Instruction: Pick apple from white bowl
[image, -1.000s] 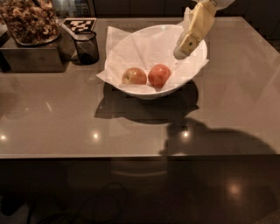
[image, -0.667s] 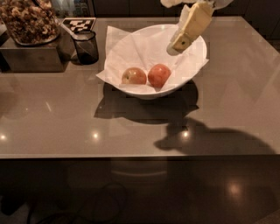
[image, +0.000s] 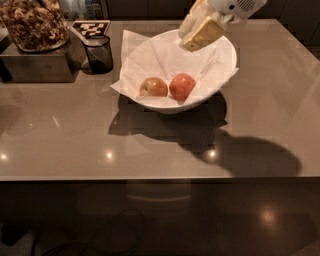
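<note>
My claw (image: 201, 31) (opening: cannot tell) hovers at 1 o'clock of the apple (image: 182, 86) in the white bowl (image: 226, 47); grasp and lift pending.

Bowl (image: 227, 55) on table (image: 150, 145), centre back. Paper sheet (image: 150, 55) lines bowl, corners over rim. Two apples side by side in bowl, near side: apple (image: 182, 86) right, second apple (image: 154, 87) left. Gripper (image: 200, 35) above bowl's far part, behind apple, apart from it. Cup (image: 98, 54) left of bowl. Box (image: 35, 67) further left, heaped dish (image: 32, 22) on top. Marker card (image: 90, 27) behind cup.
</note>
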